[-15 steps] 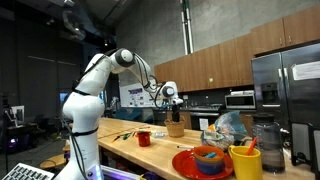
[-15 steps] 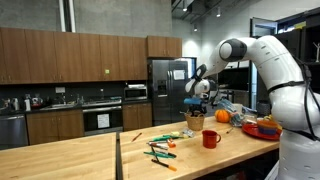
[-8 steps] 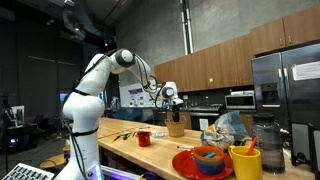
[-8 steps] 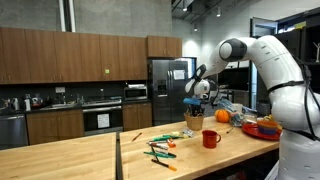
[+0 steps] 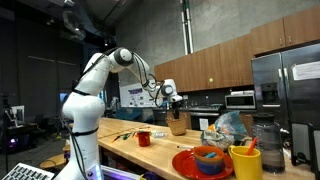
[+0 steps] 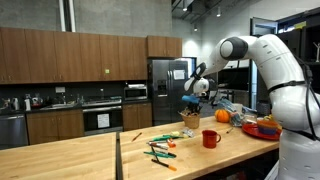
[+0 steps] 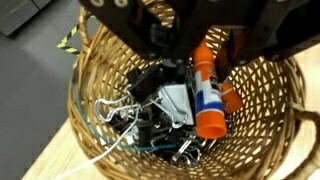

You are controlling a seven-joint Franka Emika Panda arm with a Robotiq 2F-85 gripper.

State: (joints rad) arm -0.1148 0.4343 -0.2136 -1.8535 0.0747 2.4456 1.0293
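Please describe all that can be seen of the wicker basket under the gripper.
The wicker basket is round, woven of light brown strips with an open weave, and stands upright on the wooden counter. It holds black binder clips and an orange-capped glue stick, which lies tilted. The gripper reaches into it from above.

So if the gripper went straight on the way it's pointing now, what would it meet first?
Most likely the binder clips in the wicker basket, directly ahead; the orange glue stick is already between the fingers. Depth is unclear.
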